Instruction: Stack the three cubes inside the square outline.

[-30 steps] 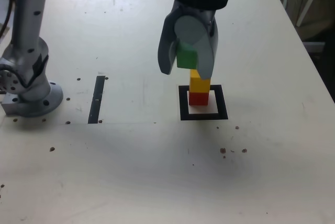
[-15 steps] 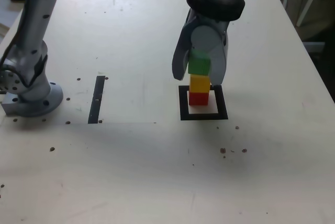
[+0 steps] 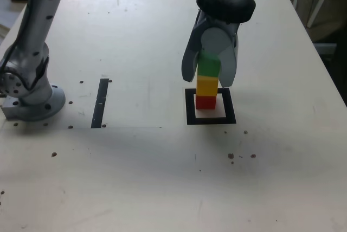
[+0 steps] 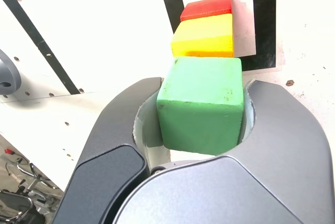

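Note:
The red cube (image 3: 205,102) rests inside the square outline (image 3: 210,118), and the yellow cube (image 3: 206,86) sits on top of it. The green cube (image 3: 208,67) is directly above the yellow one, at or just over its top face; contact cannot be told. My gripper (image 3: 209,72) comes down from above and is shut on the green cube, one finger on each side. In the wrist view the green cube (image 4: 201,103) fills the space between the two grey fingers (image 4: 123,124), with the yellow cube (image 4: 204,35), the red cube (image 4: 207,8) and the square outline (image 4: 264,25) beyond it.
A narrow black strip (image 3: 100,102) lies on the pale table at the exterior view's left of the outline. The arm's grey base (image 3: 30,94) stands at the far left. Small dark specks (image 3: 238,156) dot the table in front of the outline.
The gripper carried the green cube to the exterior view's right and down, from above and left of the stack to directly over the yellow cube.

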